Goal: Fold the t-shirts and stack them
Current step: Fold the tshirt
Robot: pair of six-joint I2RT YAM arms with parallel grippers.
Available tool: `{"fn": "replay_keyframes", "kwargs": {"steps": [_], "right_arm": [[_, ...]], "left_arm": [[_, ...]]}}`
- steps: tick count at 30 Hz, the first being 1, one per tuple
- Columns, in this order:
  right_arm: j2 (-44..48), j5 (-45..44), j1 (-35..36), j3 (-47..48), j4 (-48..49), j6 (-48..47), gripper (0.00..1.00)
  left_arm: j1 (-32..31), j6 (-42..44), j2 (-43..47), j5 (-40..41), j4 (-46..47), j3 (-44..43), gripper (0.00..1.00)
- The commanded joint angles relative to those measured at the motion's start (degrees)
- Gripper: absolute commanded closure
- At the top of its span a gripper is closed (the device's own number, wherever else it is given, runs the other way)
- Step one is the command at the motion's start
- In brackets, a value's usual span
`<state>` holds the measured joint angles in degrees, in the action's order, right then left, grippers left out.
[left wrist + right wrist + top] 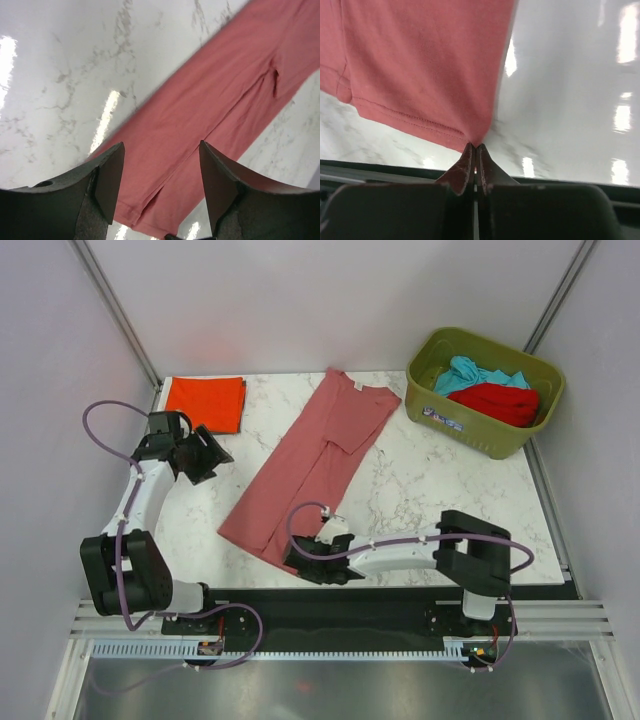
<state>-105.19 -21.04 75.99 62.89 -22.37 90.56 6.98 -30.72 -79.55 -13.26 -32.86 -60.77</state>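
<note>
Pinched the stitched hem corner of the long, narrow dusty-pink t-shirt (420, 60) in the right gripper (476, 149); held the left gripper (161, 145) spread above the glossy marbled counter (60, 60).

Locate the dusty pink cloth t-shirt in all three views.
Top external: the dusty pink cloth t-shirt lies diagonally across mid-table.
Left wrist: t-shirt runs from bottom centre to upper right.
Right wrist: t-shirt fills upper left, its corner pinched by the right hand.
Shared landmark: white marble tabletop.
</note>
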Motion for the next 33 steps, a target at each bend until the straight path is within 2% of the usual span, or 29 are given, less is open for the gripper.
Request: {"fn": "replay_keyframes", "kwargs": {"steps": [1,6,8,9,11,12,16,18,23,27,33], "right_arm": [[10.4,-2.6,0.3,-6.9,-7.9,-2.1,1.00],[23.6,0.6,0.3,-19.3,-12.6,-4.3,1.00],[27.4,1.4,0.4,-24.0,-14.0,-4.2,1.00],[31.5,1.7,0.3,-25.3,-15.1,-4.3,1.00],[35.9,1.6,0.4,-28.3,-16.3,-4.3,1.00],[40.4,1.1,0.4,-29.1,-18.0,-4.3,1.00],[50.0,-0.7,0.4,-31.9,-20.6,-4.3,1.00],[52.8,-0.8,0.3,-32.6,-21.0,-4.5,1.00],[52.8,-0.3,0.2,-33.5,-22.5,-4.6,1.00],[53.5,-0.4,0.3,-34.2,-22.5,-4.3,1.00],[54.3,-1.0,0.2,-34.9,-22.3,-3.8,1.00]], "left_arm": [[-1.0,2.9,3.7,-11.4,1.2,3.0,0.31],[-4.1,2.6,7.9,-18.8,1.0,9.5,0.31],[-7.1,1.6,9.8,-19.7,0.8,12.8,0.32],[-10.7,0.0,10.6,-19.5,0.8,14.2,0.33],[-14.9,-2.1,13.2,-17.6,0.8,17.7,0.34],[-19.6,-4.3,14.0,-14.4,0.8,18.7,0.34],[-29.8,-8.3,16.5,-5.9,0.5,22.1,0.34],[-31.6,-9.6,16.9,-3.4,0.5,24.0,0.34],[-34.9,-11.3,18.9,-2.5,0.2,26.8,0.36],[-40.8,-15.8,20.9,0.4,-0.9,29.3,0.39],[-43.8,-19.1,21.8,1.8,-0.7,32.8,0.42]]}}
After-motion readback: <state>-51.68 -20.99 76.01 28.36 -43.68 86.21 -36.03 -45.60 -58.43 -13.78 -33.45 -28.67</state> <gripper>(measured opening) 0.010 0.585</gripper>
